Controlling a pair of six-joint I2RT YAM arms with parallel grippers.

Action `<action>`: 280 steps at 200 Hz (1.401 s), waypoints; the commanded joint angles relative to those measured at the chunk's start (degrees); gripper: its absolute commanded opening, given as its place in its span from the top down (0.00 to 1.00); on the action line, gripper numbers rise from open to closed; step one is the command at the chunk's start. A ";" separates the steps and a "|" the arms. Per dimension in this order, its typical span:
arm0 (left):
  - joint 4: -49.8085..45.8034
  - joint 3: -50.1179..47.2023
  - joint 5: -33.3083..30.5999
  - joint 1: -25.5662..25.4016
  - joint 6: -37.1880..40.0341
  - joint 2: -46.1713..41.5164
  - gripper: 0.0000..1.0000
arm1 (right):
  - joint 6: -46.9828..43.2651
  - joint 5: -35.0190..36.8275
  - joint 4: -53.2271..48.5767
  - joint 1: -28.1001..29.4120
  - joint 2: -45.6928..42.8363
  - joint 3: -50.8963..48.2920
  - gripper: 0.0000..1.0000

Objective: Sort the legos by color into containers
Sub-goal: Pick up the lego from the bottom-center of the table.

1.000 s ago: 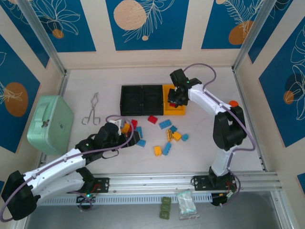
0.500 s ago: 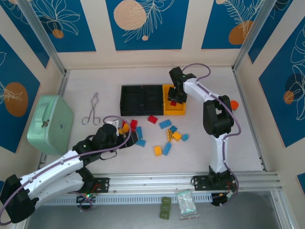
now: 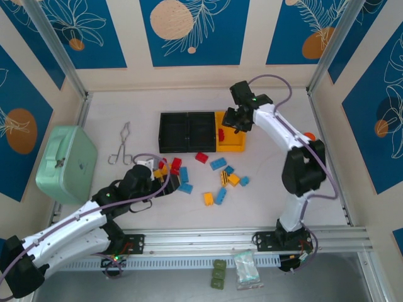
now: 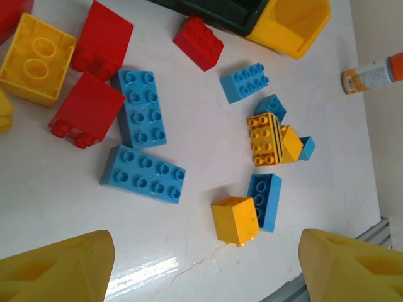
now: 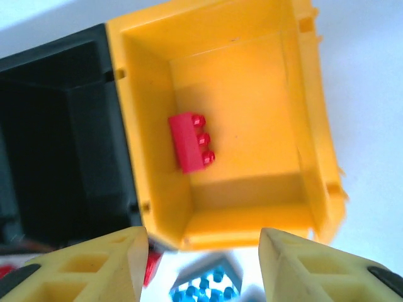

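Observation:
Three joined containers stand at the back: two black bins (image 3: 187,131) and a yellow bin (image 3: 232,141). A single red lego (image 5: 189,142) lies inside the yellow bin (image 5: 315,151), beside the black bin (image 5: 56,126). My right gripper (image 5: 201,267) hovers just above that bin, open and empty; from above it (image 3: 238,119) hangs over the bin's back edge. Loose legos are scattered in front: a red one (image 3: 201,157), blue ones (image 4: 143,173) and yellow ones (image 4: 235,219). My left gripper (image 4: 204,277) hangs open over the pile's left side, with nothing between its fingers (image 4: 56,267).
A mint-green lidded box (image 3: 66,162) sits at the left edge, with metal tongs (image 3: 119,146) beside it. An orange-capped bottle (image 4: 371,75) stands right of the pile. An aluminium rail (image 3: 252,239) runs along the near edge.
My right gripper has opened and the red lego now lies in the yellow bin. The right arm rose a little over the bin. The left arm shifted slightly.

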 commanded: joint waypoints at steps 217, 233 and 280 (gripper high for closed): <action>6.44 3.08 2.95 -6.54 0.80 15.76 0.28 | 16.73 -8.15 9.77 19.21 -21.64 -44.71 0.38; 6.41 2.30 2.67 -6.54 0.27 15.06 0.28 | 17.52 -8.76 10.99 19.85 -19.53 -44.74 0.39; 6.94 0.25 2.06 -6.54 -0.55 13.94 0.28 | 18.27 -8.46 12.64 21.07 -15.62 -44.78 0.46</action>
